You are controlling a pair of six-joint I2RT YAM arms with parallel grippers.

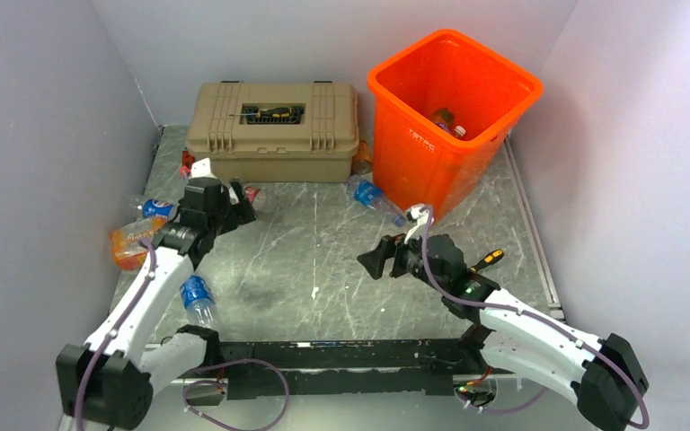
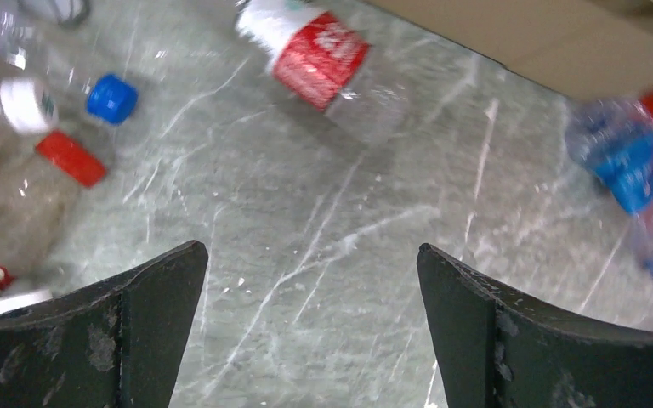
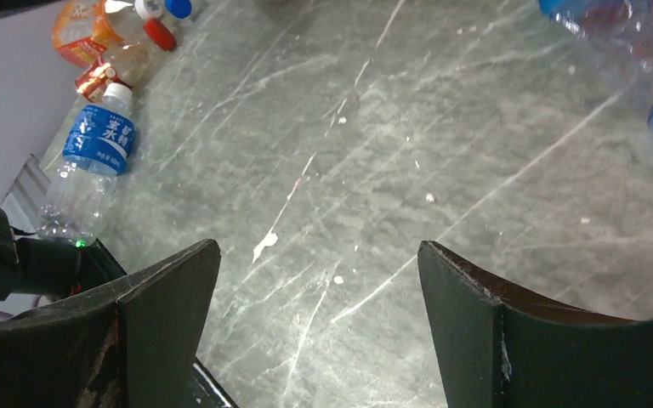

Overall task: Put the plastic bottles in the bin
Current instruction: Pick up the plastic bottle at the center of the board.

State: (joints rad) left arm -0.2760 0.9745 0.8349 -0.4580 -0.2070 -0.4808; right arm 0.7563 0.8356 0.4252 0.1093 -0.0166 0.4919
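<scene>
The orange bin (image 1: 454, 108) stands at the back right with a few bottles (image 1: 445, 117) inside it. Loose plastic bottles lie on the table: a red-labelled one (image 2: 323, 55) in front of the toolbox, a crushed blue one (image 1: 370, 195) by the bin's foot, a blue-labelled one (image 3: 98, 144) near the left arm's base, and an orange-wrapped one (image 1: 130, 242) among a cluster at the left edge. My left gripper (image 1: 241, 208) hangs open over bare table, short of the red-labelled bottle. Mid-table, my right gripper (image 1: 379, 260) is open and empty, pointing left.
A tan latched toolbox (image 1: 274, 130) sits at the back, left of the bin, with a tool in its lid recess. A yellow-handled screwdriver (image 1: 490, 259) lies just behind my right arm. Walls close in the table on the left, back and right.
</scene>
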